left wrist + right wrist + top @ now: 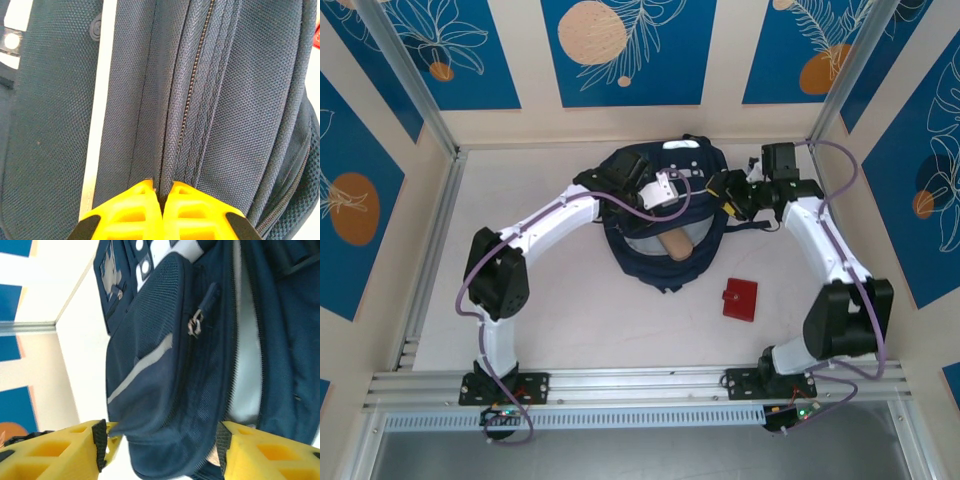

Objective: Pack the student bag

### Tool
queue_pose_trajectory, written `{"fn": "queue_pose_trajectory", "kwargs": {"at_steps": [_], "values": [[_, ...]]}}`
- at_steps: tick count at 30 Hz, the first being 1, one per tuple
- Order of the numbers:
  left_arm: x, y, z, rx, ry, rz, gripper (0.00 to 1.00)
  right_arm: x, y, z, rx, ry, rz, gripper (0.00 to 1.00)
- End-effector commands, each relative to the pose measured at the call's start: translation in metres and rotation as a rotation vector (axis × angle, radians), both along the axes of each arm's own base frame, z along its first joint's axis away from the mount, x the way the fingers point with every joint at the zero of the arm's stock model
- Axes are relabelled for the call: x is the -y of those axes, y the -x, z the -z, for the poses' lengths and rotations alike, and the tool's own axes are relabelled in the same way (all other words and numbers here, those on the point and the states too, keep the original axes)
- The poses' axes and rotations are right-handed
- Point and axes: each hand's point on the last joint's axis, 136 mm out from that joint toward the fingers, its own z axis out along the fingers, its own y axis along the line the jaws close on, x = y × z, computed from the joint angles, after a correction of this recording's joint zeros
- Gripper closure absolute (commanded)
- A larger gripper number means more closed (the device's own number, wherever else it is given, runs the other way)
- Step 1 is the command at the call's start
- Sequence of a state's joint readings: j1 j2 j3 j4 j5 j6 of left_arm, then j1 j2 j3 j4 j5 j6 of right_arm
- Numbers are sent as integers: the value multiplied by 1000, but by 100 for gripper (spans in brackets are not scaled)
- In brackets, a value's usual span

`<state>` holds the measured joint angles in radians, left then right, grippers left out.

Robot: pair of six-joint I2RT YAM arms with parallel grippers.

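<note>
Bag (705, 170) lies at the far middle of the worktop (570, 300). Left claw (162, 200) is pinched together on a fold of its fabric beside a zip (fingertips meeting). Right claw (162, 440) stands apart, its fingers either side of the bag's side pocket.

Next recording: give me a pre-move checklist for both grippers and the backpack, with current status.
1. Left gripper pinching backpack fabric beside the zipper: ok, closed on a fold.
2. Right gripper released: ok, jaws open, straddling the backpack's end.
3. Right fingers free of the fabric: cannot tell.
4. Backpack open for loading: ok, tan object shows in its mouth.
5. Red wallet packed: not ok, it lies on the table beside the backpack.
</note>
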<state>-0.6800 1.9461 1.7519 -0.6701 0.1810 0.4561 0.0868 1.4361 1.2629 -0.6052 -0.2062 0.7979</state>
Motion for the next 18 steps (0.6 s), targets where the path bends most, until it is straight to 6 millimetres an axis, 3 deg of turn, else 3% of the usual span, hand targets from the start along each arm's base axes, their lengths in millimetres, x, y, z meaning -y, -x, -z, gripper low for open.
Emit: {"fn": "queue_pose_trajectory", "kwargs": {"at_steps": [1,5,10,14,18], "values": [[5,-18,-52,68,121,-89,100,15,28,10,19,203,12,38],[1,-22,-74,76,164,-166,100,0,49,21,80,340,-61,38],[-7,-36,-95,110,186,-286,100,-55,67,45,75,267,-199,44],[-11,-36,-114,118,223,-336,100,-93,70,60,40,201,-260,49],[-17,-27,-122,104,231,-362,100,-112,65,76,9,225,-273,50]]}}
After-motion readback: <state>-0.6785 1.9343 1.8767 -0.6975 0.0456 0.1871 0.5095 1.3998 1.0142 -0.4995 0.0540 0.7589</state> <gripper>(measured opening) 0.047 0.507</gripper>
